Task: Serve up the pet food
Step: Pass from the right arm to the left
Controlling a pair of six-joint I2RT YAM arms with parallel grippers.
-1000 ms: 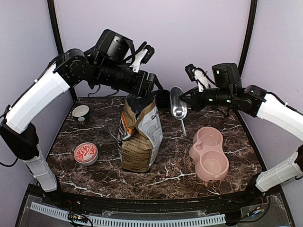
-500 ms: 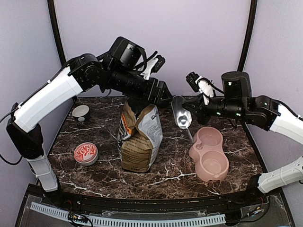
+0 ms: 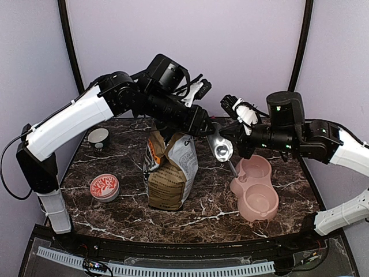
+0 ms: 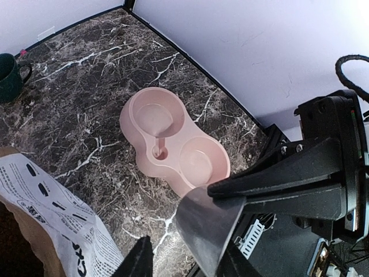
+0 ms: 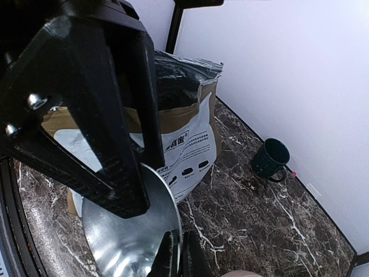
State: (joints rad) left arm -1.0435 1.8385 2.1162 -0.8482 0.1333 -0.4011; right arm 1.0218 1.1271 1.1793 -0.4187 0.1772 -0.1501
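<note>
The right gripper (image 5: 176,257) is pinched tight on the steel scoop's (image 3: 221,150) rim, holding it between the open paper bag (image 3: 170,167) and the pink double bowl (image 3: 256,182), seemingly for a handover, as the left gripper (image 4: 183,259) straddles it. Whether those jaws grip it I cannot tell, and no pet food shows (presumably down in the bag's dark mouth)

The left gripper (image 3: 203,122) swung right past the bag (image 3: 170,167); its jaws narrowed. The scoop (image 3: 221,150) shifted toward the pink bowl (image 3: 255,187).

walls (image 3: 242,46): plain lavender | table (image 3: 213,214): dark white-veined marble | posts (image 3: 64,29): black
</note>
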